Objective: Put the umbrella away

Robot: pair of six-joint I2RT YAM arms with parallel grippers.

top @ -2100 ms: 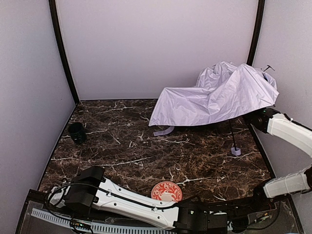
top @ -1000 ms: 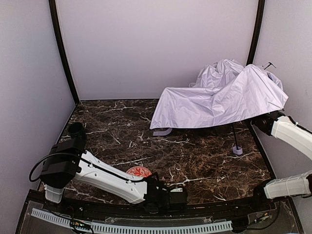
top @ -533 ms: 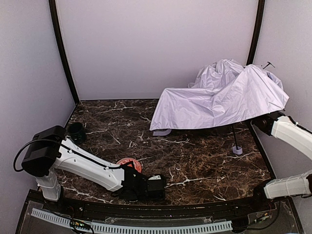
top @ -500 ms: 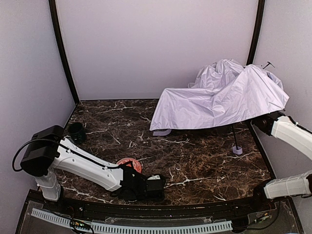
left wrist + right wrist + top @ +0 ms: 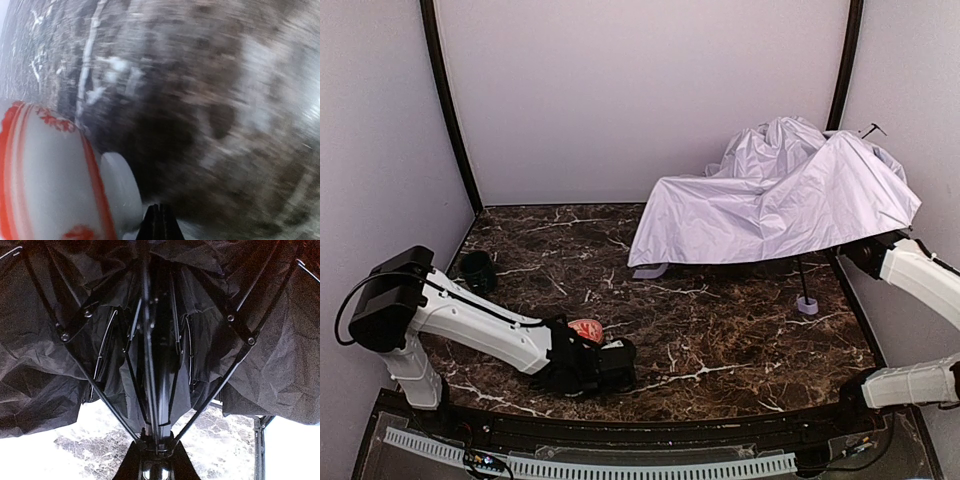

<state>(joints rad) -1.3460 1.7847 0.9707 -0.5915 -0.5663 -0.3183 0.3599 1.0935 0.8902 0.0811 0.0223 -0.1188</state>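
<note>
The umbrella point(image 5: 780, 200) is hanging open at the far right of the table point(image 5: 720, 330), its pale lavender canopy point(image 5: 750, 215) tilting so that the left edge is hanging low over the marble and the right side is rising against the wall. The thin black shaft point(image 5: 800, 280) is slanting down from under the canopy to the small knob handle point(image 5: 806, 306), which is hanging above the table. The strap point(image 5: 650, 271) is trailing onto the table below the canopy's left corner.

In the right wrist view, the right tool point(image 5: 156, 445) is closing narrowly around the shaft point(image 5: 150, 365), with black ribs and fabric spreading above it; from above, that tool is hiding beneath the canopy.

The left tool point(image 5: 605, 362) is lying low at the near left, just beside the red-patterned bowl point(image 5: 585, 330). In its blurred wrist view its fingers point(image 5: 160, 222) are appearing pressed together with nothing between them, the bowl point(image 5: 45, 175) sitting close at the left.

A black cup point(image 5: 477, 270) is standing at the far left
</note>
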